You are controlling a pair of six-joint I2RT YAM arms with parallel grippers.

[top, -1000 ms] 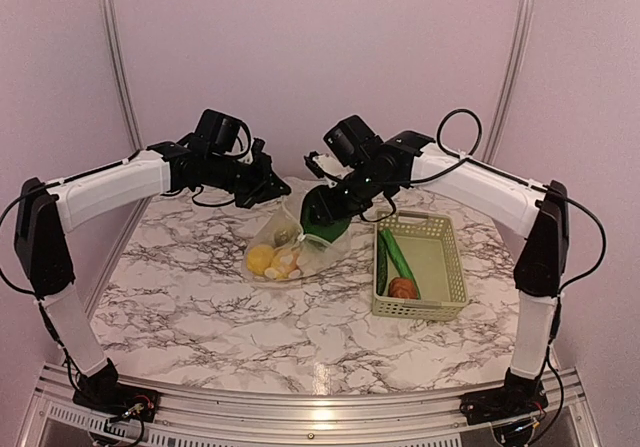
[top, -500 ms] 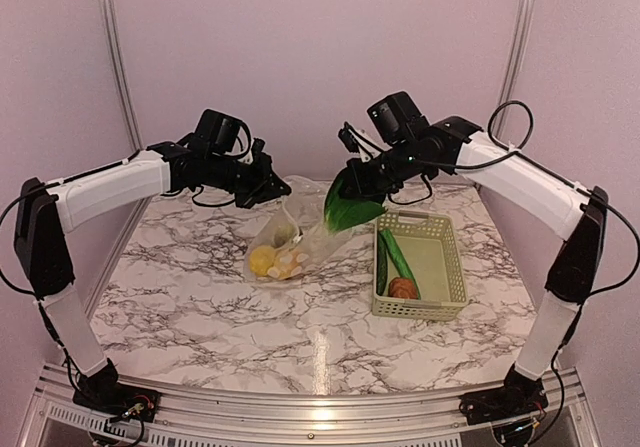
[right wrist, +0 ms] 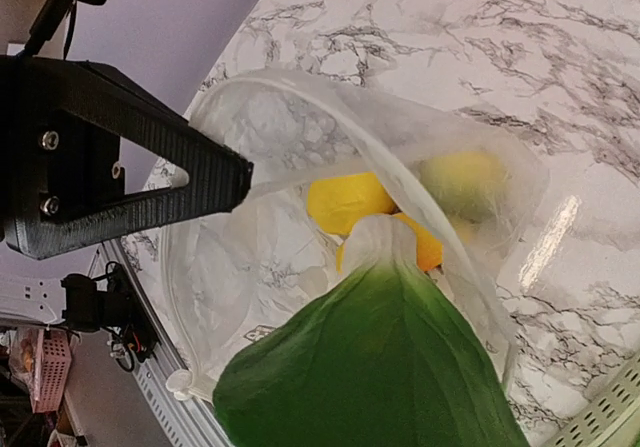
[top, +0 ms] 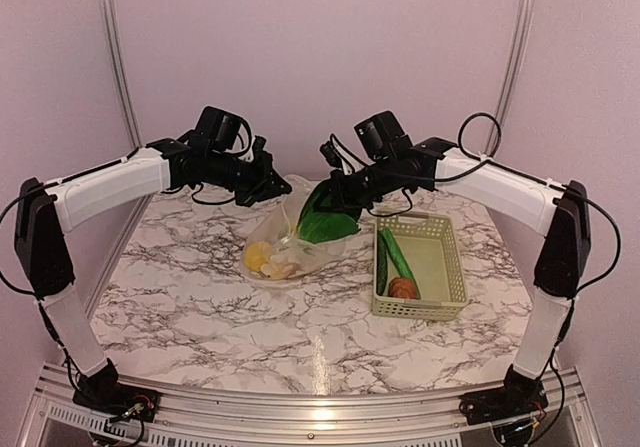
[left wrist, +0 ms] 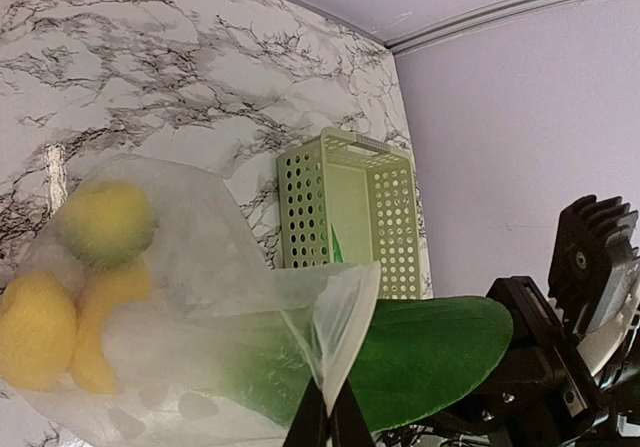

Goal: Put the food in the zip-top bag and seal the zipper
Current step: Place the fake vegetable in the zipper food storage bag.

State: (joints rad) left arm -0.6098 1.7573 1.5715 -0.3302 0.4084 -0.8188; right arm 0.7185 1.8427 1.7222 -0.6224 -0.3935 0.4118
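The clear zip-top bag point(top: 285, 239) lies at mid-table with its mouth lifted. My left gripper point(top: 270, 189) is shut on the bag's upper edge point(left wrist: 345, 307), pinching it between its fingers point(left wrist: 330, 422). Inside the bag are a lemon point(left wrist: 105, 222) and other yellow and orange food point(right wrist: 345, 202). My right gripper point(top: 345, 189) is shut on the leafy end of the bok choy point(top: 325, 222). Its white stem point(right wrist: 375, 242) points into the open mouth. The zipper point(right wrist: 172, 297) runs along the mouth's rim. My right fingers are hidden behind the leaf.
A pale green slotted basket point(top: 440, 267) stands right of the bag and holds a long cucumber point(top: 396, 252) and a brown round item point(top: 403, 288). The back wall is close behind both grippers.
My right arm rose up and to the right with the bok choy, then came back left and lower to the bag's mouth. The left arm and its hold on the bag are unchanged.
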